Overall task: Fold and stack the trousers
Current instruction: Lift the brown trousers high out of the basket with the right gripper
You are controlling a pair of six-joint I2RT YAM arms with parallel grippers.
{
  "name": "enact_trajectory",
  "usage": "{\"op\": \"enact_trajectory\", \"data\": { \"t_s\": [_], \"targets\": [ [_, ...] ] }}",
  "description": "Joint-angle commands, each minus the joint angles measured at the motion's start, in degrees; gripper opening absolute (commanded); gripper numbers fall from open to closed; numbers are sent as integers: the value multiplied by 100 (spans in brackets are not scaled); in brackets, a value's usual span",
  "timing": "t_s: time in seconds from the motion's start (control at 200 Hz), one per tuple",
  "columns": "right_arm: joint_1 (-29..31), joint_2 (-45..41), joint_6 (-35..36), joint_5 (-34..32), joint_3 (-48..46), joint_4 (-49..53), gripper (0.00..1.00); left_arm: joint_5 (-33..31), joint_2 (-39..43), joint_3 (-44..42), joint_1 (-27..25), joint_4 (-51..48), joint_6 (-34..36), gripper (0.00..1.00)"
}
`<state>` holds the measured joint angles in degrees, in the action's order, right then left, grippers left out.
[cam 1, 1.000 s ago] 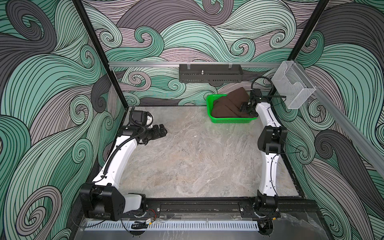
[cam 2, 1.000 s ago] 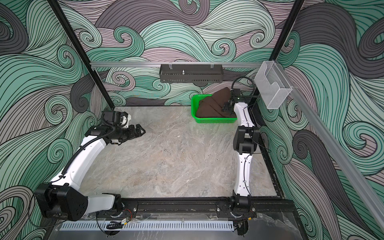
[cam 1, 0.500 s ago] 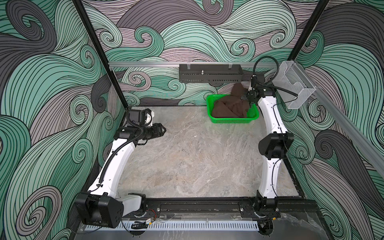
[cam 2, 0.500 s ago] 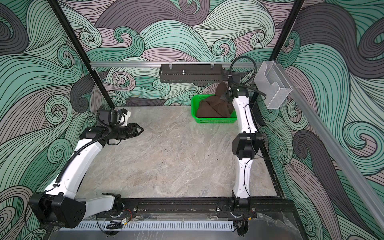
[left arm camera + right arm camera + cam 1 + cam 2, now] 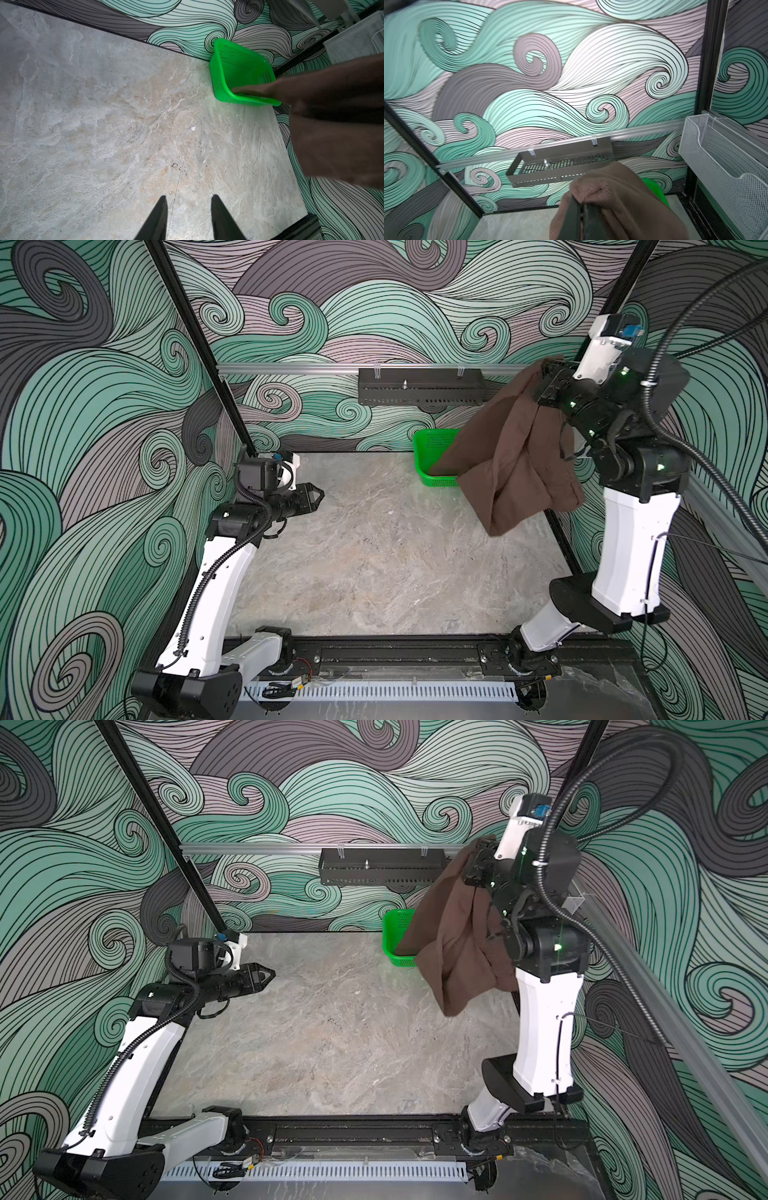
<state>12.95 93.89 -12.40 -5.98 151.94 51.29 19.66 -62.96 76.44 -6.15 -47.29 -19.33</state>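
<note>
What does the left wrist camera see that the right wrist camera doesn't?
Only the left wrist view shows the left gripper, jaws apart and empty, and the inside of the green basket. Only the right wrist view shows the right gripper shut on the brown trousers, and the black shelf. Both show the trousers, some basket, the marble table and swirly walls.

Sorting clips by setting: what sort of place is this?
Probably a robot lab cell: two arms mounted on a front rail, swirl-printed walls enclosing a marble-look table, right claw holding brown trousers by a green basket.
</note>
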Motion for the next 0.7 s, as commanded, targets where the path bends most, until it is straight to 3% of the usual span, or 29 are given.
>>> {"op": "enact_trajectory", "data": {
  "t_s": [0.0, 0.295, 0.52, 0.695],
  "targets": [
    [147, -25, 61, 461, -12, -286, 0, -50, 195, 227, -26, -294, -73, 35],
    [540, -163, -324, 1726, 213, -693, 0, -145, 378, 421, -26, -449, -92, 31],
    [573, -100, -1489, 2724, 430, -2619, 0, -18, 546, 380, -26, -278, -200, 30],
    [577, 207, -2598, 2774, 895, -4081, 0, 296, 688, 250, -26, 44, -244, 36]
  ]
}}
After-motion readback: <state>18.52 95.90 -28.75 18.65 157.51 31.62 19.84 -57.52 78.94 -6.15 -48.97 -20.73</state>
